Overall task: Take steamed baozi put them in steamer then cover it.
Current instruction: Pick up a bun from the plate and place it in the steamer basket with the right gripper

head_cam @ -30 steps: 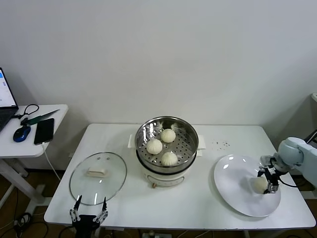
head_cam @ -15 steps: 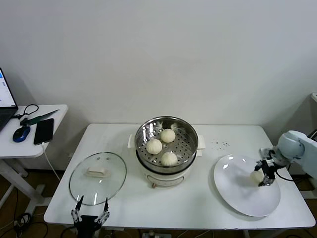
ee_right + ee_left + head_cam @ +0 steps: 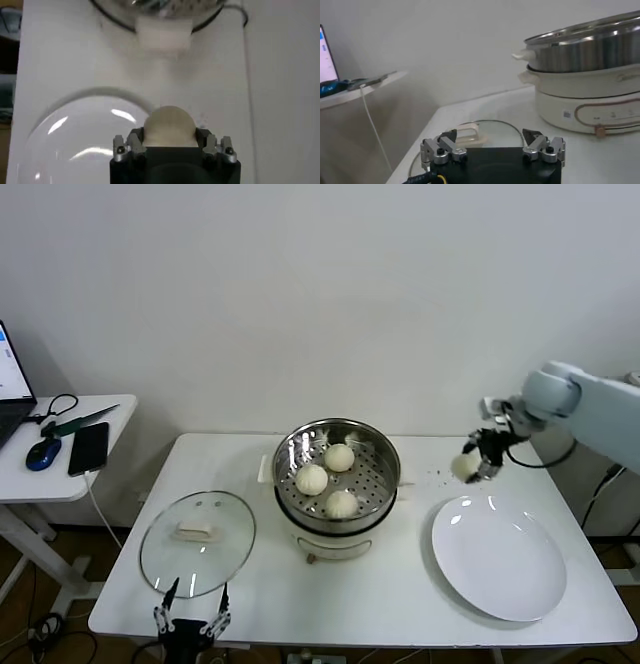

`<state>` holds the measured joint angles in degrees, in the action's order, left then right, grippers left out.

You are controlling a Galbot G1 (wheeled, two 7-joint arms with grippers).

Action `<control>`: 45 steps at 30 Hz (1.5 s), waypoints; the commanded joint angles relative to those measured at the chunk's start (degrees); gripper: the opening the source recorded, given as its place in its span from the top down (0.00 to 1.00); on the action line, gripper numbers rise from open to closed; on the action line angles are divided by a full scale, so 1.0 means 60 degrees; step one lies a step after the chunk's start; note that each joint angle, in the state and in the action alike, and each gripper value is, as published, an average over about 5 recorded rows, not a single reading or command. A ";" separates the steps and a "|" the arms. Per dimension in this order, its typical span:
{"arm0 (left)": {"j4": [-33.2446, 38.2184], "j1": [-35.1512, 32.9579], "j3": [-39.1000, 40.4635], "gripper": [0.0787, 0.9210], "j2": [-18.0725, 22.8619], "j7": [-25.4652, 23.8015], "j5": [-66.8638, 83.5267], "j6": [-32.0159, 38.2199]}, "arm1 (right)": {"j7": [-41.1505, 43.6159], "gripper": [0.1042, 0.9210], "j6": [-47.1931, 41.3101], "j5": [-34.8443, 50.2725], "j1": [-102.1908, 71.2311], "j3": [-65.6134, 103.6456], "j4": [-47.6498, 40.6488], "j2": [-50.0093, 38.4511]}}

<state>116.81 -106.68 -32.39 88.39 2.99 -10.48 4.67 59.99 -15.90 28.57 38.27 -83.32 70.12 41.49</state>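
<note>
R gripper (image 3: 478,465) clamped on last baozi (image 3: 464,468), lifted over table, far side of plate (image 3: 500,584); steamer (image 3: 338,474) lies to its left w/ 3 buns in; L gripper (image 3: 190,620) wide open, empty, near cover (image 3: 198,542).

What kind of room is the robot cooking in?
Probably a lab or office, not a kitchen: the steamer stands on a plain white table against a bare wall, and a side desk holds a phone and a computer mouse.
</note>
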 commanded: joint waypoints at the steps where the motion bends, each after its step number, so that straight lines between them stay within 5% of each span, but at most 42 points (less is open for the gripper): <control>1: 0.0054 -0.0107 0.0250 0.12 0.0004 -0.0029 -0.0159 0.0163 | -0.0436 0.31 -0.0660 0.3595 0.2713 -0.2259 -0.0016 0.2809; 19: 0.0094 0.0103 -0.0020 0.12 -0.0056 -0.0034 0.0090 0.0141 | -0.0850 0.30 -0.0885 0.3500 0.1016 -0.2499 -0.0810 0.5299; 45: -0.0215 0.0492 0.0021 0.12 -0.0052 -0.0044 0.0129 -0.0026 | -0.0955 0.24 -0.0885 0.2379 -0.0062 -0.2284 -0.1153 0.5038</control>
<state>115.65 -104.09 -32.36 88.04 2.74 -9.59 4.73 54.43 -21.10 44.15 38.84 -97.24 63.58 71.33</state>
